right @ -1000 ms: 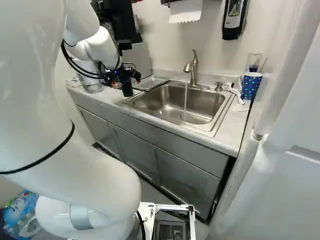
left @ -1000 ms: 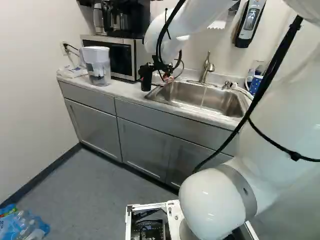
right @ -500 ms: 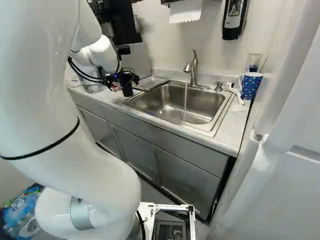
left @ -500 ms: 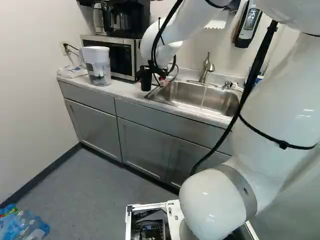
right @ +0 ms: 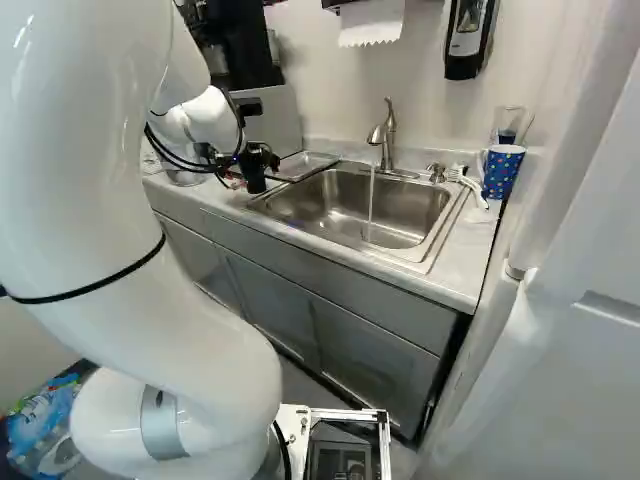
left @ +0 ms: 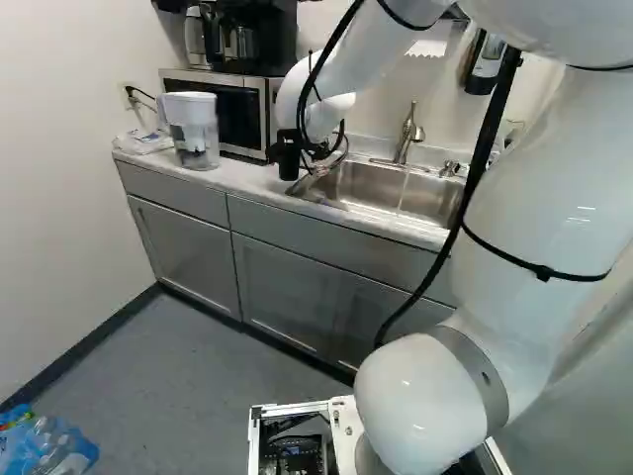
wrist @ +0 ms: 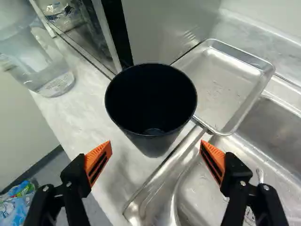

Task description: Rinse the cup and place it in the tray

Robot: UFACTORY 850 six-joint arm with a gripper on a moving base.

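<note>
Grey cabinets (left: 178, 242) lined the wall beyond the floor (left: 178, 366), and the white arm (right: 80, 150) reached out over them. The pale counter (right: 470, 245) carried a steel sink (right: 335, 212). A microwave (left: 223, 111) stood on the counter. The remaining bearings were taken in the wrist view, with twelve o'clock straight ahead of the gripper (right: 262, 158). A shallow metal tray (wrist: 221, 89) lay between two and three o'clock from the black cup (wrist: 150, 141); the sink lay at four. A clear pitcher (wrist: 40, 68) stood on the counter at ten. In the right base view, the faucet (right: 388, 135) rose at one o'clock from the sink's centre, and water (right: 370, 205) ran from it. The gripper (wrist: 156, 145) was found spread wide, its orange pads (wrist: 99, 160) well apart and grasping nothing. The cup stood upright on the counter, near the sink's edge, at the gripper's twelve o'clock, its base in line with the gap.
</note>
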